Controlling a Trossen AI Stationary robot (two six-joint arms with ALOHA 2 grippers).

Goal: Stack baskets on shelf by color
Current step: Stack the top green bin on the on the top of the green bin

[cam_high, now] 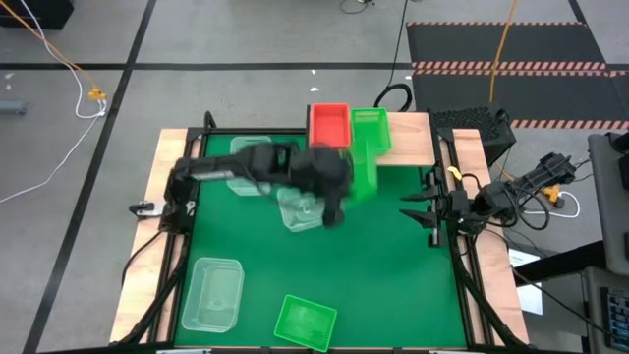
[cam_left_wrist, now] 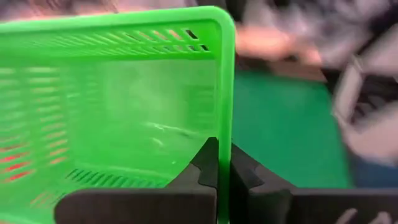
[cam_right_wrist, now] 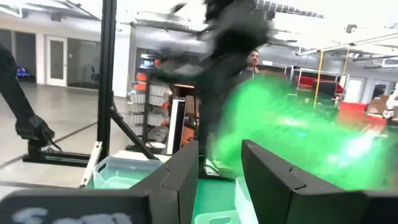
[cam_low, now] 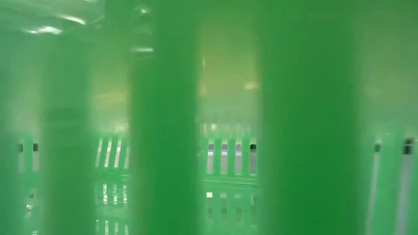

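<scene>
My left gripper [cam_high: 341, 192] is shut on a bright green basket [cam_high: 364, 169] held in the air above the green mat, just in front of the shelf [cam_high: 415, 144]. A red basket [cam_high: 329, 124] and another green basket [cam_high: 371, 128] sit side by side on the shelf's wooden top. Clear baskets lie on the mat at the middle [cam_high: 300, 211], far left [cam_high: 248, 159] and near left [cam_high: 214, 292]. A third green basket [cam_high: 305, 321] rests at the near edge and fills the low view [cam_low: 209, 130]. My right gripper [cam_high: 408, 211] waits open at the right edge. My left gripper pinches one side wall [cam_left_wrist: 224, 127] of the green basket just below its rim, one finger inside [cam_left_wrist: 198, 168] and one outside [cam_left_wrist: 249, 171]. The basket is lifted clear of the mat and tipped, with its open side turned toward the wrist.
Free mat lies between the middle clear basket and my right gripper [cam_right_wrist: 217, 149]. Wooden strips [cam_high: 157, 197] border the mat on both sides. A person stands in the room beyond the table [cam_right_wrist: 252, 62].
</scene>
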